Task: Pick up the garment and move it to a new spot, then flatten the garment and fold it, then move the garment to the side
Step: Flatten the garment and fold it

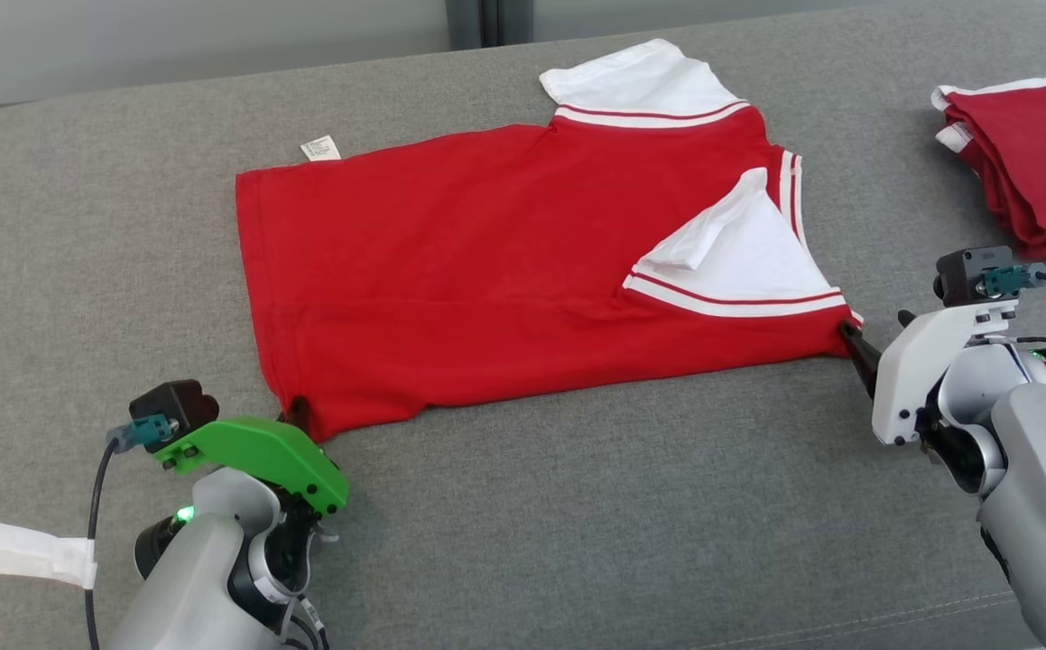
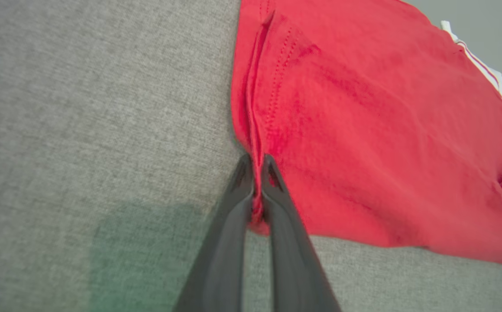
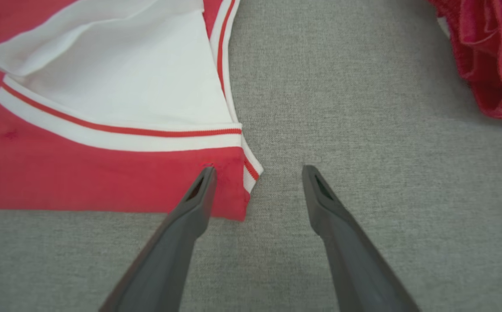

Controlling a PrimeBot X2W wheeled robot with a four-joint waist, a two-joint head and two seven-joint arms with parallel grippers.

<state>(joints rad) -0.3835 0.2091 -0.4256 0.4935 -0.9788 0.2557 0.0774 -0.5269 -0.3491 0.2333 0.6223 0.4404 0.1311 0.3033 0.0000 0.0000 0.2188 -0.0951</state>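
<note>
Count: one garment (image 1: pixel 486 271), spread flat on the grey cushion (image 1: pixel 577 506). It has two white sleeves, one (image 1: pixel 635 81) flat at the far edge and one (image 1: pixel 739 244) folded onto the red body. One white label (image 1: pixel 319 147) sits at the far hem corner.

Two grippers. Your left gripper (image 2: pixel 255 169) is pinched tight on the near hem corner, with red cloth between its fingers. Your right gripper (image 3: pixel 257 173) is spread wide at the near shoulder corner and grips nothing; one finger is over red cloth, the other over bare cushion.

One bundle of red-and-white clothes (image 1: pixel 1037 162) lies well apart, far right.
</note>
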